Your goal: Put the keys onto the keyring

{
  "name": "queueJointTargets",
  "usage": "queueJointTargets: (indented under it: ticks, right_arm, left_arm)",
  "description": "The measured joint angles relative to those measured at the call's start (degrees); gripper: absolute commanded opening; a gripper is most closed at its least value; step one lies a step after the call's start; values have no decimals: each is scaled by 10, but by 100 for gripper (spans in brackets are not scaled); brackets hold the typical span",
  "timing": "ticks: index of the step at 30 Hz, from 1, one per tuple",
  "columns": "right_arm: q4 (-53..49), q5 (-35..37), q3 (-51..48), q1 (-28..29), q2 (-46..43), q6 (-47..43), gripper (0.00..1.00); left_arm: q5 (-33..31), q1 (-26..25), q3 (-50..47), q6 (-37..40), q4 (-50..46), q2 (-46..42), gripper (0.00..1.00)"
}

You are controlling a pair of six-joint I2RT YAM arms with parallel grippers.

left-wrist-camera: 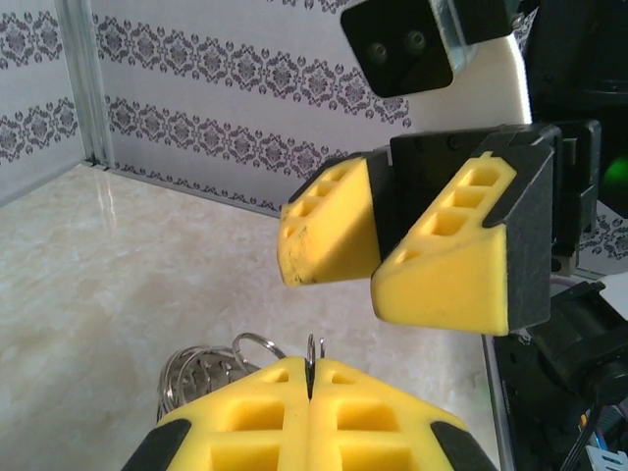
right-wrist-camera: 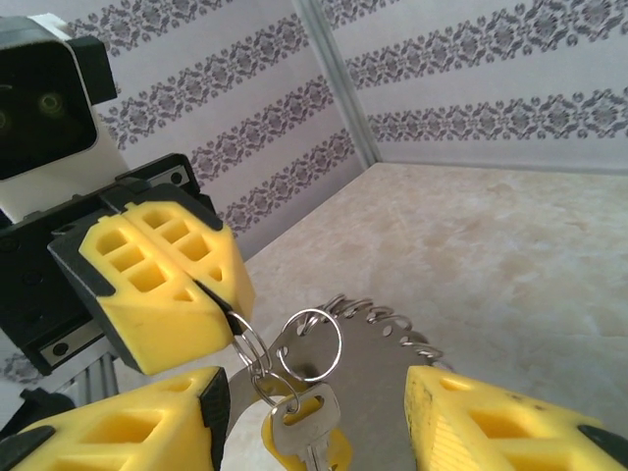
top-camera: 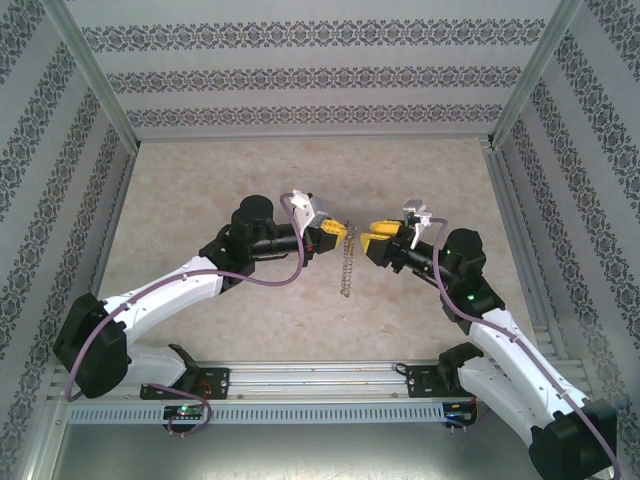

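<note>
A flat tabletop of pale beige, stone-look material with soft cloudy marks (top-camera: pixel 250 170) shines a little under the light. Tall white walls with rows of dark grey flower-and-leaf bands (top-camera: pixel 320 60) stand along the far, left and right edges of the table, and thin silver metal posts (top-camera: pixel 97 80) go up from the two far corners where the walls meet. Along the near edge of the table run long silver metal rails (top-camera: pixel 310 375), and just in front of them lies a pale grey strip with many little slots (top-camera: pixel 300 412).
</note>
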Motion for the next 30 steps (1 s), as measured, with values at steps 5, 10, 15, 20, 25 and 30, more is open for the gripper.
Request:
queueJointTargets:
  ticks: [5,10,15,20,25,30]
  right_arm:
    - [22,-33,1,-2,19,9,51]
    - [40,-59,9,-4,40,19,52]
    - [67,-83,14,-4,56,32,52]
    - [97,-101,18,-4,70,46,51]
    - [121,-113,29,-3,86,56,50]
    - [148,-114,36,-2,109,65,50]
  left_arm:
    - [12,6,-14,-25,32,0,0]
    - [18,13,-19,-49,64,0,0]
    - [30,21,-28,-73,97,0,0]
    - [42,26,-35,-99,128,4,0]
    - [50,38,-48,-133,177,16,0]
    - [56,42,-50,-158,203,24,0]
